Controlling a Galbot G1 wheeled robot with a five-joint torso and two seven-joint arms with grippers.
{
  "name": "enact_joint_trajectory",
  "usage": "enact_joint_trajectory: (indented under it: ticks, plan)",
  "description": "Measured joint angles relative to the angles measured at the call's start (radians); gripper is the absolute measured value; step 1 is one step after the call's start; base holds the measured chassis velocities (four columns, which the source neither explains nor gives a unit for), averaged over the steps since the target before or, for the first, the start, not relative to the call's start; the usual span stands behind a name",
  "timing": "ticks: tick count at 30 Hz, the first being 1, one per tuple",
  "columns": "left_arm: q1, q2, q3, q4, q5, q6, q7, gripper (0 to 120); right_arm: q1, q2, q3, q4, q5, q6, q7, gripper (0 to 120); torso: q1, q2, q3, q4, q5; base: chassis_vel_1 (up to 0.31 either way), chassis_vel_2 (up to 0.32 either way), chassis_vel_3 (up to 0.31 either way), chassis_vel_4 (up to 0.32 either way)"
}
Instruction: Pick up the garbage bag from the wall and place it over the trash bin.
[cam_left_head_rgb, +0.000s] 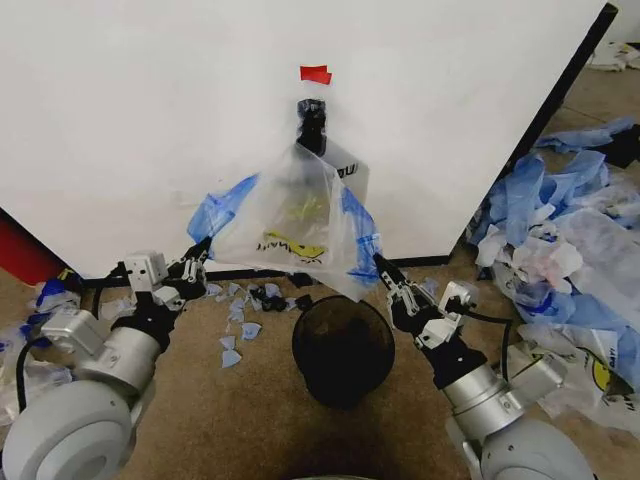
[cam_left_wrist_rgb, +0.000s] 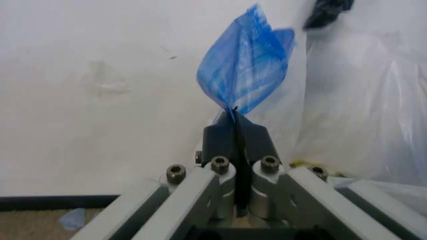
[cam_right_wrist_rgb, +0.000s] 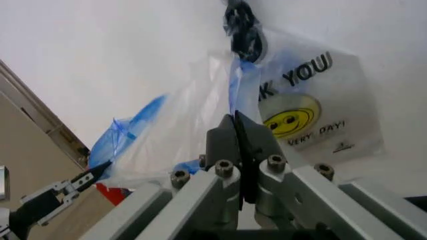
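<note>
Blue-trimmed, the garbage bag (cam_left_head_rgb: 290, 225) hangs stretched against the wall (cam_left_head_rgb: 150, 120) above the trash bin (cam_left_head_rgb: 342, 345), left gripper (cam_left_head_rgb: 196, 262) and right gripper (cam_left_head_rgb: 384, 272) each pinching a blue handle.

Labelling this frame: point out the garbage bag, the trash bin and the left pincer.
garbage bag (cam_left_head_rgb: 290, 215): head view, see-through front panel.
trash bin (cam_left_head_rgb: 343, 345): head view, black mesh inside.
left pincer (cam_left_wrist_rgb: 235, 112): left wrist view, tips shut on the blue handle.

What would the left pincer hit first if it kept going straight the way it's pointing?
Probably the white wall. The left pincer is shut on the garbage bag's blue handle and aims at the wall behind it, though the depth is unclear.
</note>
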Motion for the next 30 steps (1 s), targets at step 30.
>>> enact_joint_trajectory:
  ticks: [30]
  plan:
    - [0.048,-0.063,-0.147,0.002,-0.037,0.02,0.001,0,0.059,-0.013,0.038,0.0,0.143,-0.016,-0.001,0,0.0,0.0,0.0,-0.0001,0.0,0.0,0.0,0.0,0.0]
